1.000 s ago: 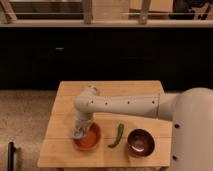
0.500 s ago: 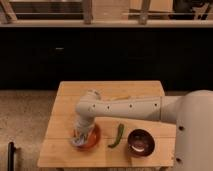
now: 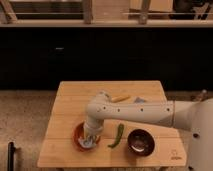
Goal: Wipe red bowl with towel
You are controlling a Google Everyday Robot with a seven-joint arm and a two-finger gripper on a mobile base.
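A red bowl [image 3: 80,135] sits on the wooden table [image 3: 65,110] near its front left. My gripper [image 3: 89,140] is down inside the bowl, pressing a pale grey towel [image 3: 88,144] against the inside. The white arm reaches in from the right and hides much of the bowl.
A green chili pepper [image 3: 117,136] lies right of the red bowl. A dark brown bowl [image 3: 140,141] stands at the front right. A yellow object [image 3: 120,98] and a small bluish object [image 3: 139,100] lie behind the arm. A dark counter runs behind the table.
The arm has swung toward the front, carrying the gripper and towel from the bowl's left side toward its middle and near side.
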